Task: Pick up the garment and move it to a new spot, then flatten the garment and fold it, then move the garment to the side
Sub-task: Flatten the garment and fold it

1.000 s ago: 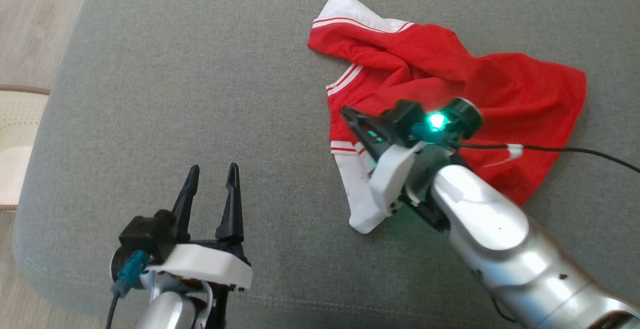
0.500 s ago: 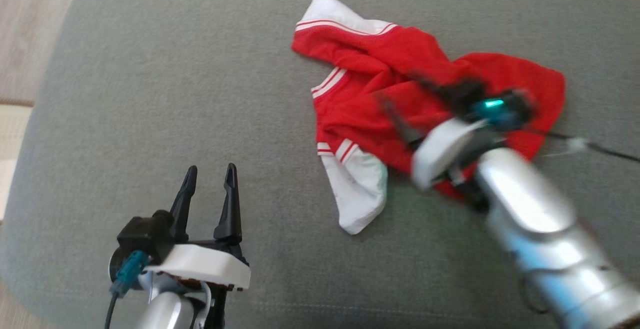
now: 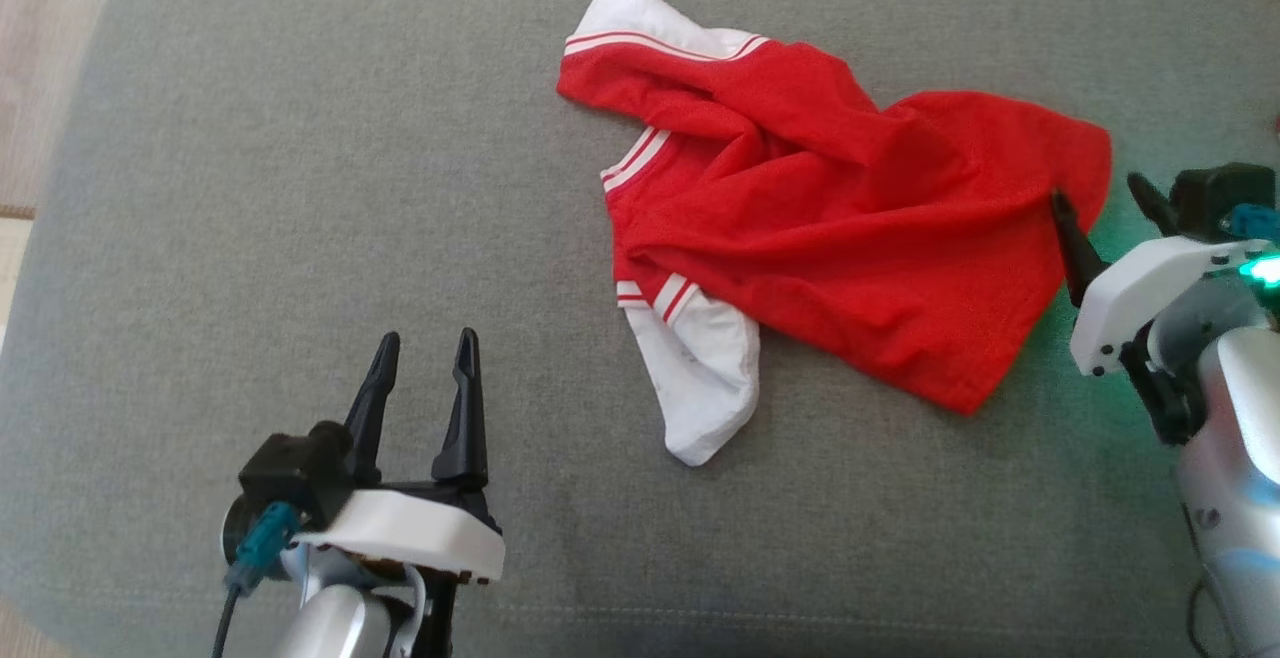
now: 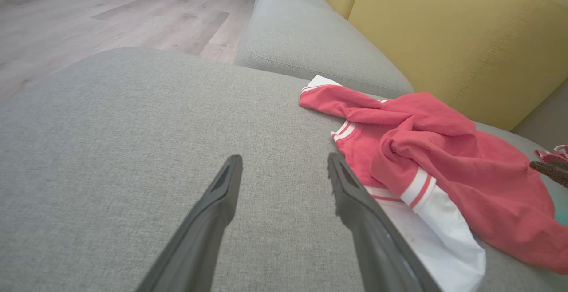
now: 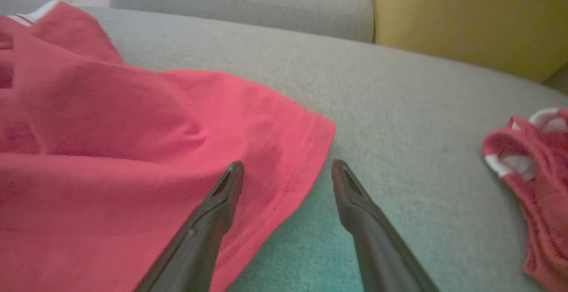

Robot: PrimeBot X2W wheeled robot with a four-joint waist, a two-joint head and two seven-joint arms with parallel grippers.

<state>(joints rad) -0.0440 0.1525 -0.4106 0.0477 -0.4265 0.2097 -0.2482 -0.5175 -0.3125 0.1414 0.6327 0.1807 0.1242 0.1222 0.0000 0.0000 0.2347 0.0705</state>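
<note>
Right gripper [image 3: 1095,190] being pulled back off red-and-white shirt [image 3: 840,248], from lower white sleeve to right hem corner. Jaws, closed one second ago, being held wide apart. Shirt's red middle, earlier hidden beneath gripper, being left uncovered.

A wide grey woven-fabric sofa seat cushion [image 3: 300,188] with rounded corners carries everything. On it lies a crumpled red T-shirt with white striped sleeves [image 3: 850,238], toward the right half in the head view. Its body is bunched in soft folds. One white sleeve points toward the near edge and the other toward the far edge. Well apart from the shirt's hem, further right, a small bunched red-and-white cloth [image 5: 537,167] also rests on the grey fabric. A stitched seam runs along the cushion's near edge.
</note>
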